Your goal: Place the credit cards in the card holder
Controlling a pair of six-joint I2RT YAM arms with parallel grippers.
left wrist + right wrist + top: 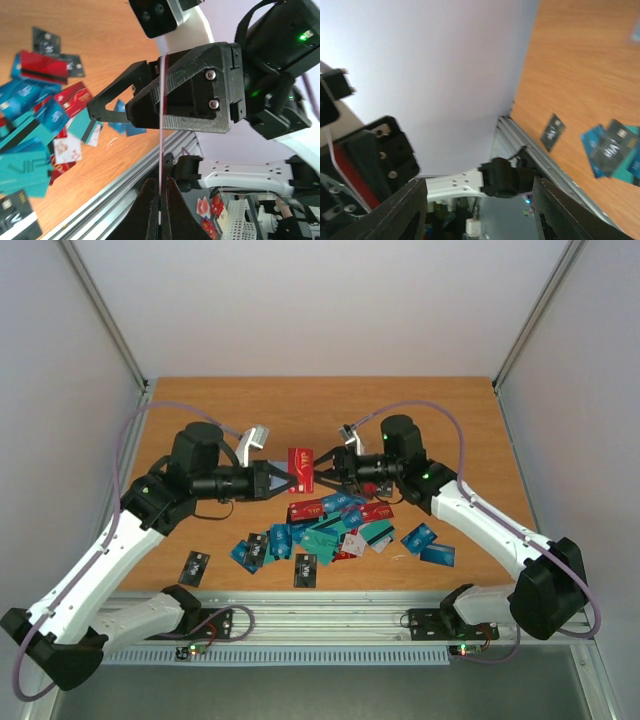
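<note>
My left gripper (pixel 288 480) (pixel 160 195) is shut on a red credit card (pixel 300 462), held up off the table. In the left wrist view that card (pixel 161 125) shows edge-on as a thin pinkish line rising from between the fingers. My right gripper (pixel 323 473) (pixel 480 212) faces it from the right and stands open at the card's far end, with nothing between its fingers. The other credit cards (pixel 340 530) (pixel 35 130) lie in a loose red, blue, teal and black pile on the table below. The card holder shows in the top external view, partly hidden under my left gripper's fingers.
Single black cards lie apart from the pile, one at the near left (pixel 195 566) and one at the near middle (pixel 306 570). Two blue cards (pixel 428 545) sit at the pile's right. The metal rail (pixel 330 612) runs along the table's near edge.
</note>
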